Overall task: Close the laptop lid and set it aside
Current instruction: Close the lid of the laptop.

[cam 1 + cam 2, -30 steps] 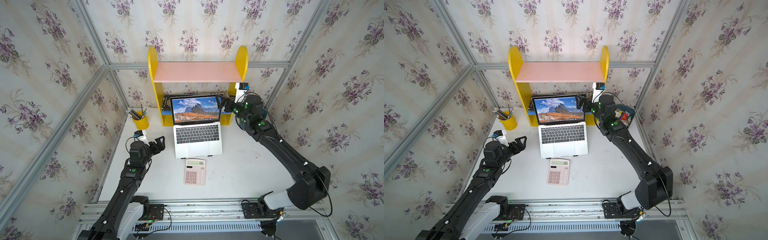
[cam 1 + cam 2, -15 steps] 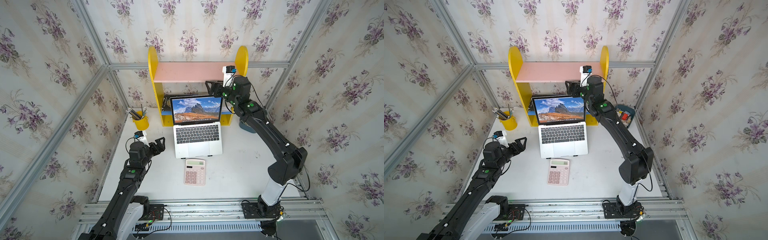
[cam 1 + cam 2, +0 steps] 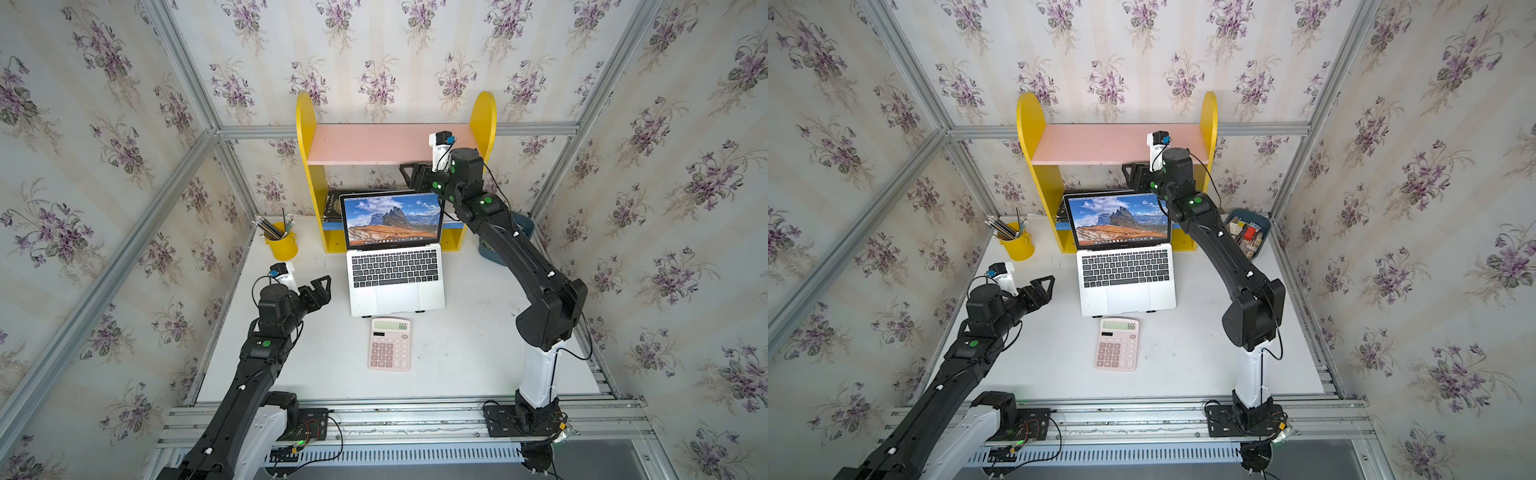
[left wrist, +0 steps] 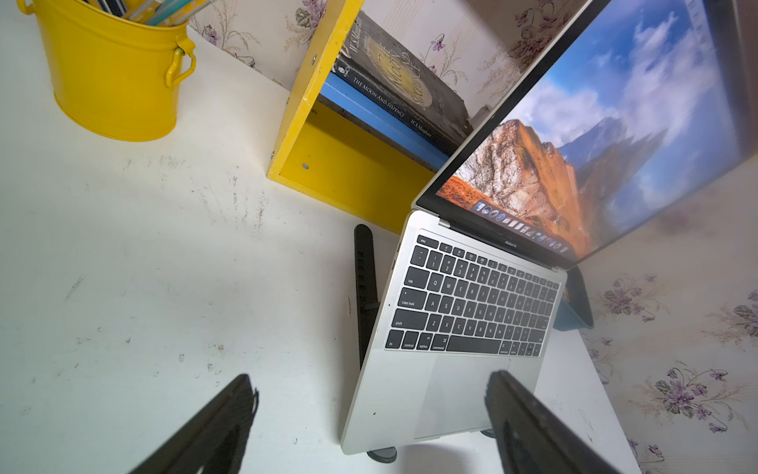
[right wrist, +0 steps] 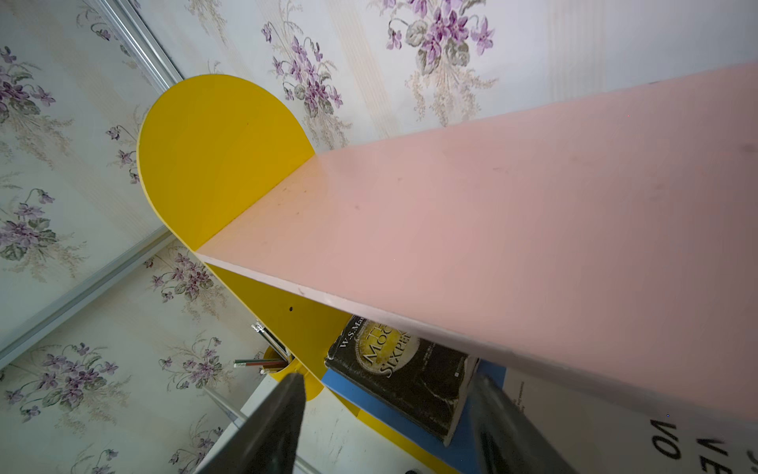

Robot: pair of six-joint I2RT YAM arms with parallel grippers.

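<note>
The silver laptop (image 3: 395, 286) (image 3: 1125, 291) stands open at the middle of the table, raised on a black folding stand (image 4: 365, 287). Its lid (image 3: 392, 218) (image 3: 1119, 220) is upright with a mountain picture lit on the screen. My right gripper (image 3: 409, 176) (image 3: 1128, 174) hangs just above and behind the lid's top right corner, under the pink shelf board, open and empty. In the right wrist view the right gripper (image 5: 385, 379) frames a dark book, and the laptop is hidden there. My left gripper (image 3: 322, 289) (image 4: 369, 377) is open left of the laptop's front corner (image 4: 410, 410), not touching it.
A yellow-sided shelf with a pink board (image 3: 374, 143) stands right behind the laptop, with books (image 4: 402, 82) on its blue lower level. A yellow pencil cup (image 3: 281, 245) is at the back left, a pink calculator (image 3: 389, 344) lies in front of the laptop, and a blue tray (image 3: 1248, 232) sits at the back right.
My right arm has swung from the lid's right side up and left to above its top right corner, and its jaws have narrowed. The left arm has barely moved.
</note>
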